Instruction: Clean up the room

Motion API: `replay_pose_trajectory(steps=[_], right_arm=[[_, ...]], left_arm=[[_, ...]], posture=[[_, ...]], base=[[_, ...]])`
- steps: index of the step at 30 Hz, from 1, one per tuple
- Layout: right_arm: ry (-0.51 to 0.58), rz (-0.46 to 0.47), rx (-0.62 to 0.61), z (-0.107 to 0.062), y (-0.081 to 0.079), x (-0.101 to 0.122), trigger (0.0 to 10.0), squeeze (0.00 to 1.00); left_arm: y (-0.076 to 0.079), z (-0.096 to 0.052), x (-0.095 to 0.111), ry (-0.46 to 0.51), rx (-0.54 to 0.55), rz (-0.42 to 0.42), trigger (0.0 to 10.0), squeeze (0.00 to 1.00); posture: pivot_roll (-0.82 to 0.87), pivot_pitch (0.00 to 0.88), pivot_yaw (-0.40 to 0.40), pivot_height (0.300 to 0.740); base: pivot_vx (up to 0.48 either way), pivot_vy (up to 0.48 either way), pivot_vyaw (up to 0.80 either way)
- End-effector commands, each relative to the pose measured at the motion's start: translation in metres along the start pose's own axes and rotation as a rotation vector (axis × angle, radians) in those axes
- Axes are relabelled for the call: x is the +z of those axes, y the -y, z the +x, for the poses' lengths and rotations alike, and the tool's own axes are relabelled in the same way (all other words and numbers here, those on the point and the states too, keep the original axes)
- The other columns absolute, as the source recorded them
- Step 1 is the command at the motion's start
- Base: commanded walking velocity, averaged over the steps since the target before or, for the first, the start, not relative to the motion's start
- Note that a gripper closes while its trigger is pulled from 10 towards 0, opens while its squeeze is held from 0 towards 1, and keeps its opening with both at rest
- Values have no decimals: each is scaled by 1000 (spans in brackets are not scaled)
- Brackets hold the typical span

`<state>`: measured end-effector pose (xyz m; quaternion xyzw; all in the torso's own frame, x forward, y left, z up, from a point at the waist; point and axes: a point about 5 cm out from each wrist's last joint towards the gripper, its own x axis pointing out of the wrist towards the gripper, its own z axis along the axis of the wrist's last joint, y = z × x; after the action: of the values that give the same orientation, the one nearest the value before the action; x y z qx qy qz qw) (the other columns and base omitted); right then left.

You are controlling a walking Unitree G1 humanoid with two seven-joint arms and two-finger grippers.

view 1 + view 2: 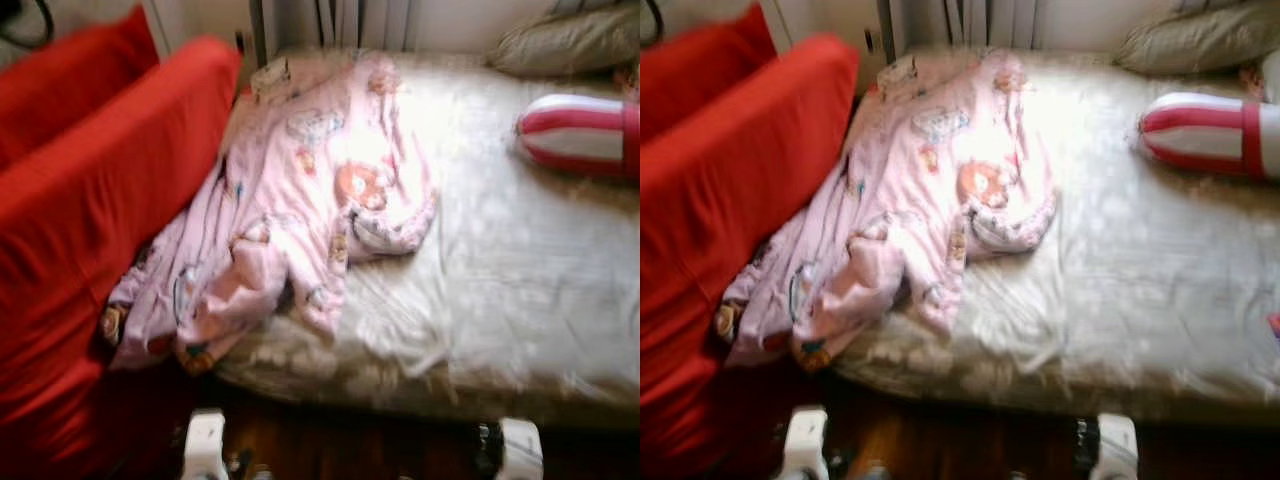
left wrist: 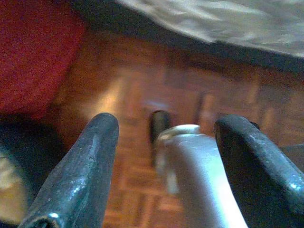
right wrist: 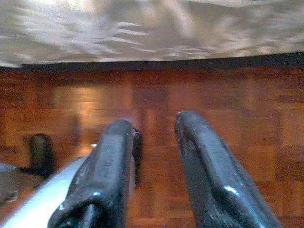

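Note:
A crumpled pink blanket with cartoon prints lies across the left part of a bed covered in a shiny beige sheet. One end of the blanket hangs over the bed's near left corner. My left gripper hangs low over the wooden floor, its fingers spread open with nothing between them. My right gripper also hangs over the floor near the bed's edge, its fingers slightly apart and empty. The view from my head is blurred.
A red sofa stands close against the bed's left side. A red and white striped bolster and a beige pillow lie at the bed's far right. Brown parquet floor runs along the bed's near edge.

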<state>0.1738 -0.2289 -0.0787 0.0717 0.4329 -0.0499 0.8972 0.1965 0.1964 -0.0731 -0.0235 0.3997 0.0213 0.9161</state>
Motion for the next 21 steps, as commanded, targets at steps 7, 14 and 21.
replay_pose_trajectory(steps=[7, 14, 21], right_arm=[[-20, -1, -15, -2, 7, -5, 10000, 0], [-13, -40, -3, -2, 6, -3, 10000, 0], [-18, -39, 4, -2, 6, -3, 10000, 0]], left_arm=[[4, -3, -12, -33, -16, 3, 10000, 0], [5, -3, -14, -43, -14, 7, 10000, 0], [6, -3, -14, -44, -16, -1, 10000, 0]], posture=[[50, 164, -6, 740], [53, 158, -8, 740], [53, 166, -10, 740]], base=[[0, 0, 0], [0, 0, 327], [0, 0, 800]])
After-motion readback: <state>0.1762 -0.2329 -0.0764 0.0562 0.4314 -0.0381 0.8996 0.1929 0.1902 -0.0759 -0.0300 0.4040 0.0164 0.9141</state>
